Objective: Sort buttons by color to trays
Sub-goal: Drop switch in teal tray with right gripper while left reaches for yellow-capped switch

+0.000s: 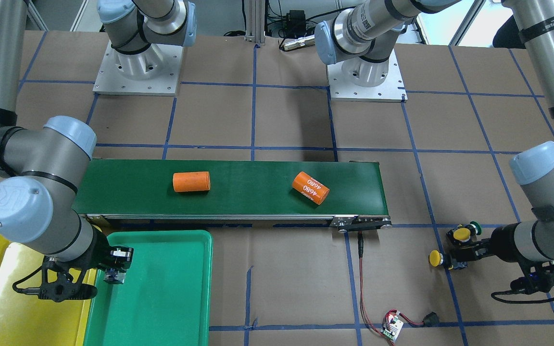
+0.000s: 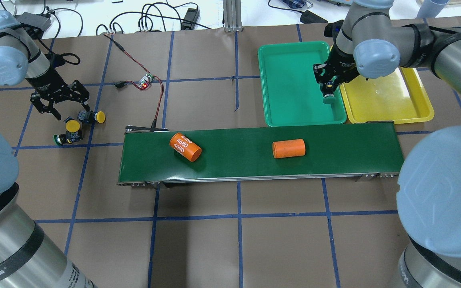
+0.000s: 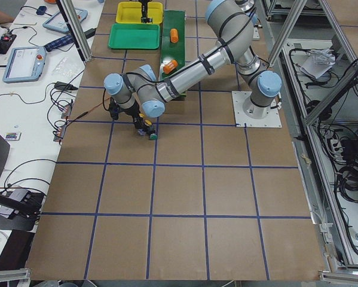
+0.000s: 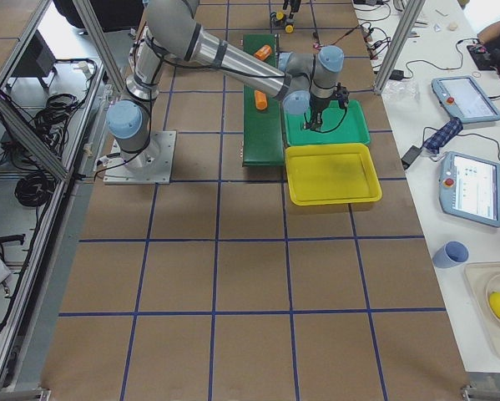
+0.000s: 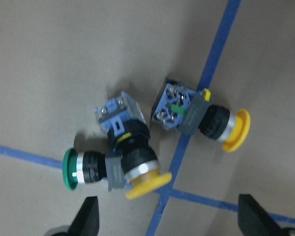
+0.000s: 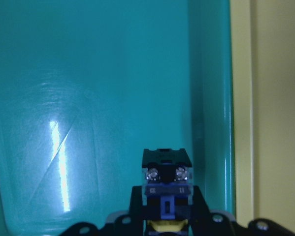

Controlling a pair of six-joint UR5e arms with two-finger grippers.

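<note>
Green button [image 2: 327, 99] pinched in right fingers [image 6: 136, 209], over green tray [image 2: 290, 80], near wall beside yellow tray [image 2: 390, 96]. Left fingers [image 5: 87, 219] spread above three more buttons [image 5: 130, 147] on bench [image 5: 49, 59]. Could hop wall if dropped crooked.

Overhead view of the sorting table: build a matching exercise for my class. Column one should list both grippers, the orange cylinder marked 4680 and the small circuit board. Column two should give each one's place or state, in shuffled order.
Column one
1. right gripper
2. left gripper
3. cylinder marked 4680
4. circuit board

Column two
A. lying on the conveyor belt
B. on the table, off the belt
C. open, over the loose buttons
D. shut on a button, over the green tray

Pairs: 1-D, 2-C, 3-A, 4-B
</note>
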